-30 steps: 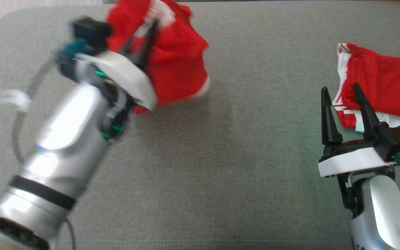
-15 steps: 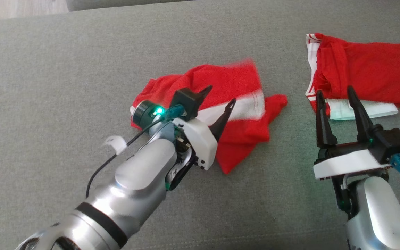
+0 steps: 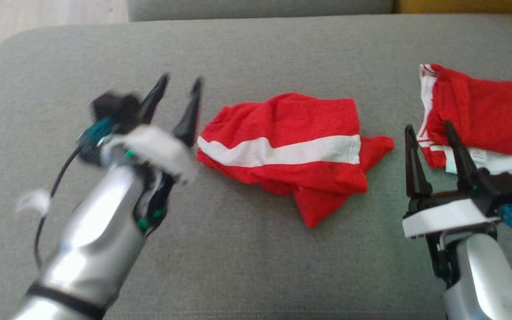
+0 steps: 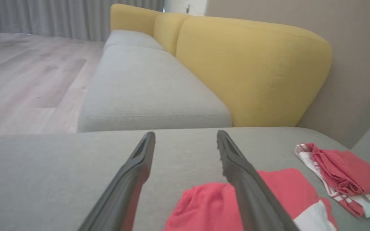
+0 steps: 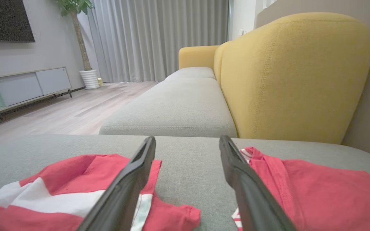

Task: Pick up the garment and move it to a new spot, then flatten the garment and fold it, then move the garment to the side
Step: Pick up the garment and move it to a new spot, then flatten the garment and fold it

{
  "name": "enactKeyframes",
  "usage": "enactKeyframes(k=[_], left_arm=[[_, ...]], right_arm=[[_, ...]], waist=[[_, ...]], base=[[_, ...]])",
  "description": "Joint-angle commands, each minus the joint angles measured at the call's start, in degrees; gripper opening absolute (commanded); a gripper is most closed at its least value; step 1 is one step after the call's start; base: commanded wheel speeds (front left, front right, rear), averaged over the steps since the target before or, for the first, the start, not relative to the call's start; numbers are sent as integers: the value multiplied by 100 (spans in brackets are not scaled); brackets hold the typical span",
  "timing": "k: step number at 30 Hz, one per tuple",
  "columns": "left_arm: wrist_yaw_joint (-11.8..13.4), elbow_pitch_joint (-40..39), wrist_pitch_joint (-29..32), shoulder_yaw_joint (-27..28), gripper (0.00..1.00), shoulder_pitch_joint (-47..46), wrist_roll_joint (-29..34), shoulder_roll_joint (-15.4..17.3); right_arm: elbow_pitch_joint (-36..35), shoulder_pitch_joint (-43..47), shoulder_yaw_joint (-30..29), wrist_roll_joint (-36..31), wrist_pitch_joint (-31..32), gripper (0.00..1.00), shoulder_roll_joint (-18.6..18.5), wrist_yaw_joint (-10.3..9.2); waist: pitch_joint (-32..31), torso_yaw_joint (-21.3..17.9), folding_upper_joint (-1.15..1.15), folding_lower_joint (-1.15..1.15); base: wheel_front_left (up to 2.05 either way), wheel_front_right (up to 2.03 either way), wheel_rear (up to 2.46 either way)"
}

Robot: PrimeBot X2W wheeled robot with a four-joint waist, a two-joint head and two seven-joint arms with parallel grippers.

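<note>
No legible text, brand, number or sign anywhere. Faint grey marks on a white tag [image 3: 478, 155] under the folded red garment [image 3: 487, 111], right side of the head view, too small and blurred to read.

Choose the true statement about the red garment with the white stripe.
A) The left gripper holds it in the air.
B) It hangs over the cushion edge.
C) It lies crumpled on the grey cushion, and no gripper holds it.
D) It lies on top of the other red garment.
C: the striped red garment lies crumpled on the grey cushion, while the left gripper and the right gripper both have their jaws apart with nothing between them.
</note>
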Motion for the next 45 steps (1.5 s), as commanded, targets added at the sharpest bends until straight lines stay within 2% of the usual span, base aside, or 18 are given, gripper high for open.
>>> enactKeyframes(k=[1, 4, 7, 14, 21, 25, 33, 45], left_arm=[[13, -330, -68, 412, 100, 263, 69, 241], [-81, -647, -69, 813, 100, 898, 115, 364], [-184, -882, -69, 1160, 100, 1504, 185, 351], [-357, -1291, -69, 1897, 100, 2253, 462, -34], [-644, -1422, -69, 2539, 100, 2454, 881, -423], [-800, -1382, -70, 2717, 100, 2428, 1073, -553], [-1012, -1196, -70, 2851, 100, 2335, 1279, -747], [-1145, -1081, -70, 2965, 100, 2221, 1422, -848]], right_arm=[[-136, 41, 97, 9, -31, 100, -6, 21], [-103, 129, 74, 45, -10, 100, -6, 21], [-54, 202, 87, 93, 20, 100, -6, 21], [-17, 274, 93, 93, 92, 100, -6, 21], [-65, 229, 136, 79, 160, 100, -6, 21], [-23, 75, 159, 204, 279, 100, -6, 21], [521, -291, 362, 526, 937, 100, -6, 21], [1270, -769, 634, 1775, 1399, 100, -6, 21]], waist=[[-125, 172, 0, 0], [-214, 304, 0, 0], [-276, 376, 0, 0], [-287, 418, 0, 0], [-197, 371, 0, 0], [-116, 383, 0, 0], [61, 522, 0, 0], [277, 666, 0, 0]], base=[[0, 0, 0], [0, 0, 0], [0, 0, 0], [0, 0, 0], [0, 0, 0], [0, 0, 0], [0, 0, 0], [0, 0, 0]])
